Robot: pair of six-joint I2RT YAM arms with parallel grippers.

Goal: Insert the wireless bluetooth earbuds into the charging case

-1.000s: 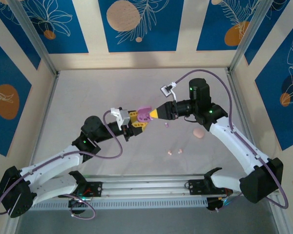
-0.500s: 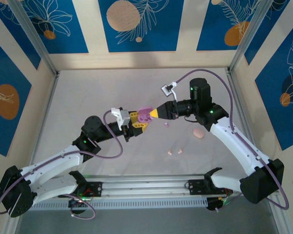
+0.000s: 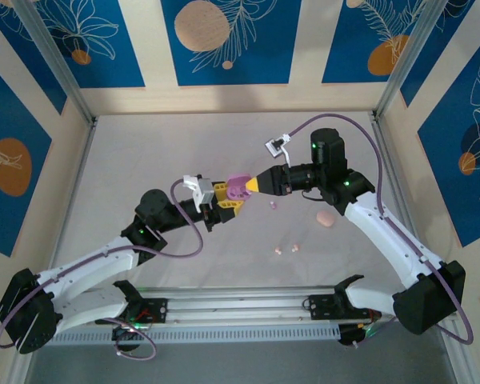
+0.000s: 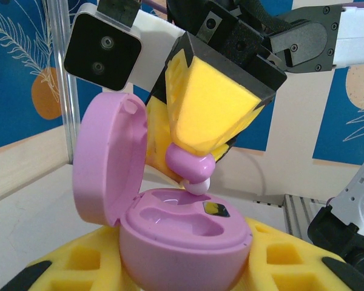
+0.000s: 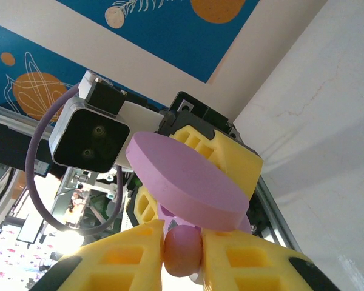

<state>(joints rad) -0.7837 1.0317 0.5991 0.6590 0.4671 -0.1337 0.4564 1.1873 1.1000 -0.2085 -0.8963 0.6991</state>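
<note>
**Q:** What is the state of the right gripper?

**A:** The right gripper (image 3: 255, 186) is clamped on a lilac earbud (image 4: 190, 165). The earbud sits at the very tips, between the two yellow fingers (image 5: 246, 257), with its pale end pointing down out of them.

**Q:** And the left gripper?

**A:** The left gripper (image 3: 229, 199) is clamped on the lilac charging case (image 4: 182, 239). The case sits upright between its yellow pads. The lid (image 4: 106, 167) is hinged open and stands upright close beside the right gripper.

**Q:** Where is the held earbud relative to the case?

**A:** It is directly above the open base, over the far rim of the moulded cavity. Its pale end is at rim level. The views do not show whether it touches the rim. It is not seated in the cavity.

**Q:** Where does this take place?

**A:** Above the middle of the table (image 3: 144, 152), with the two grippers tip to tip.

**Q:** What lies on the table?

**A:** A second lilac bud (image 3: 272, 204) lies just below the right gripper's tip. A pink case (image 3: 326, 218) lies toward the right edge. Two pink earbuds (image 3: 286, 249) lie close together, nearer the near edge.
</note>
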